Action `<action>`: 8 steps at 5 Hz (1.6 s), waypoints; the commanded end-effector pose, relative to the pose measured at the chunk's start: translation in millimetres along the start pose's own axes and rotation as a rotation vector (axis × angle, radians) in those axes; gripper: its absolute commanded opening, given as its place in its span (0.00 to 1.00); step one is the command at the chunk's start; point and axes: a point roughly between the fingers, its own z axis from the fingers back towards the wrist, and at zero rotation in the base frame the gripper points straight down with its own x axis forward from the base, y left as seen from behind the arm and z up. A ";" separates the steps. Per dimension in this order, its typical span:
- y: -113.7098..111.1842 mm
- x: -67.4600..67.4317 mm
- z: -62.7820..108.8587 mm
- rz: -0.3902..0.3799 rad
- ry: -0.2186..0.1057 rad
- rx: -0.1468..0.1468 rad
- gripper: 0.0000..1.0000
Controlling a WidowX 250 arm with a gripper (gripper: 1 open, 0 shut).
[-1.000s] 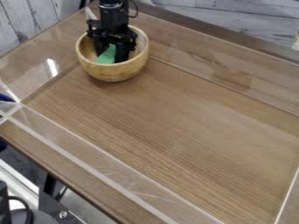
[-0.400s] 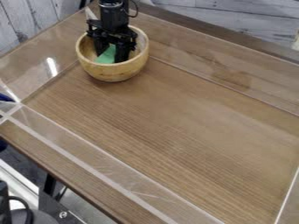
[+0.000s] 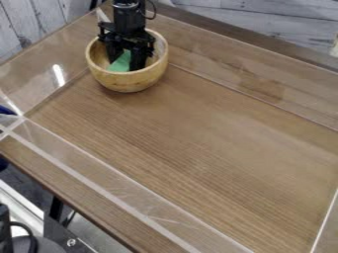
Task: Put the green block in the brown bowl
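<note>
The wooden tabletop (image 3: 199, 148) fills the near and middle ground, edged by clear low walls. Far off, at about eleven o'clock, sits the brown bowl (image 3: 126, 76). The green block (image 3: 121, 61) lies inside it, tilted against the inner wall. The black gripper (image 3: 125, 49) reaches straight down into the bowl, its fingers (image 3: 133, 49) straddling the block; whether they clench it cannot be told.
</note>
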 end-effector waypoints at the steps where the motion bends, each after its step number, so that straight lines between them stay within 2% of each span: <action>1: 1.6 -2.0 -11.2 0.016 0.027 -0.009 0.00; 8: -0.6 -0.2 -7.2 0.019 0.069 -0.027 0.00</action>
